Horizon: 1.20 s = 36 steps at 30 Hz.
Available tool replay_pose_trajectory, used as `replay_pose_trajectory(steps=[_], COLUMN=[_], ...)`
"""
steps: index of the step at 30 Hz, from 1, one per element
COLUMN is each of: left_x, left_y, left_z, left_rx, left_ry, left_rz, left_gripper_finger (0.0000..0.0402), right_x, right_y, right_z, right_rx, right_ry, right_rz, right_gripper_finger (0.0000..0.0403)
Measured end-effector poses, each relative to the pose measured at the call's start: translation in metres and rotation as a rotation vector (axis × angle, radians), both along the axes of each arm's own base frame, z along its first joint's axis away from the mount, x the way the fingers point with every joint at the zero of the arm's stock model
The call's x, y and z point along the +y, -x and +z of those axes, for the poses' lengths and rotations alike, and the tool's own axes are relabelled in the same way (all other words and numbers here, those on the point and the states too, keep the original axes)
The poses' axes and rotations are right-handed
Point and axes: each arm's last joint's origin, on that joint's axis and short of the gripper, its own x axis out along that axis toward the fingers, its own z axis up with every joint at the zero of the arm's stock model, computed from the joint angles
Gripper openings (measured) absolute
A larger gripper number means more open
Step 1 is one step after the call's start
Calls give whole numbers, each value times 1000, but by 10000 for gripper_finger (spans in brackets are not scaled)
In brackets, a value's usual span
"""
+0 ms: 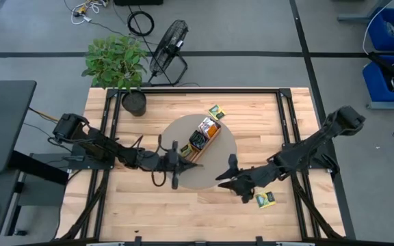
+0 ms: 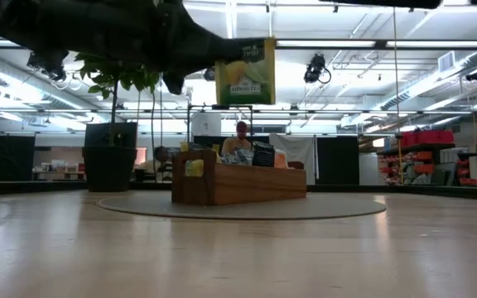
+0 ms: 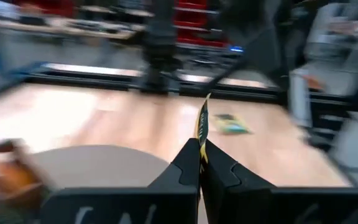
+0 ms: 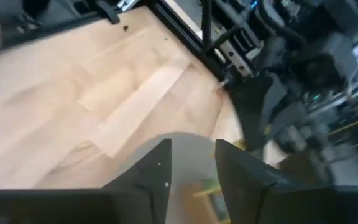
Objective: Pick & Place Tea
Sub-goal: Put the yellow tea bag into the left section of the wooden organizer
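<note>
The thin, flat, square yellow-green paper tea packet (image 3: 202, 127) you are carrying sits pinched edge-on between the closed fingers of the left gripper (image 3: 200, 163), lifted clear of the table; the low view shows its printed face (image 2: 245, 71) hanging high above the long brown wooden compartment tray (image 2: 238, 184). In the high view the left gripper (image 1: 174, 167) hovers over the near-left rim of the round grey mat (image 1: 226, 140), just beside the tray (image 1: 204, 136), so you appear to be in the carry stage, with placing not yet done. Your next move likely calls for bringing the packet over an open compartment, keeping it upright and edge-down so it slips between the packets already standing there, then letting go; a limp, light sachet can catch on the wooden wall or tip over. The right gripper (image 4: 191, 163) moves with its fingers parted and empty over the near-right side of the mat (image 4: 185, 149). Two more packets lie flat on the pale, smooth wooden tabletop (image 1: 142, 205): one yellow-green and dark (image 1: 265, 199) near the right gripper (image 1: 231, 179), another (image 1: 217, 111) just beyond the tray's far end. A leafy green potted plant (image 1: 118, 65) stands at the far-left corner.
</note>
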Motion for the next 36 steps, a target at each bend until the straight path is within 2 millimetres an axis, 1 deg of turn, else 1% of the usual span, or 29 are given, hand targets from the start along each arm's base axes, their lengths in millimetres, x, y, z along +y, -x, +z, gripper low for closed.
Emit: replay_pose_trajectory(steps=[4,7,11,15,19,21,25,28,31,34,36], left_x=[3,9,16,20,27,31,35,35,33,26,21], left_y=[6,15,30,35,32,31,30,27,20,16,17], left_z=[-5,-13,-23,-27,-24,-24,-34,-42,-44,-48,-50], left_rx=[9,-10,-41,-39,-67,-82,-47,-27,-28,-16,-23], left_ry=[-37,10,54,43,98,144,202,226,228,241,255], left_rz=[172,268,365,458,503,526,583,595,593,571,587], left_gripper_finger=[2,2,2,2,2,2,2,2,2,2,2], right_x=[-13,-23,-36,-47,-51,-51,-50,-50,-52,-53,-53], right_y=[20,38,60,73,74,73,74,74,74,74,74], right_z=[-1,-5,-10,-17,-22,-23,-24,-25,-26,-27,-28], right_rx=[-11,-97,-234,-294,-296,-292,-285,-278,-276,-274,-268], right_ry=[-153,-236,-313,-349,-346,-355,-378,-370,-355,-343,-343], right_rz=[5,19,28,-54,-150,-165,-169,-178,-213,-236,-245], right_gripper_finger=[136,137,137,137,137,137,137,137,137,137,137])
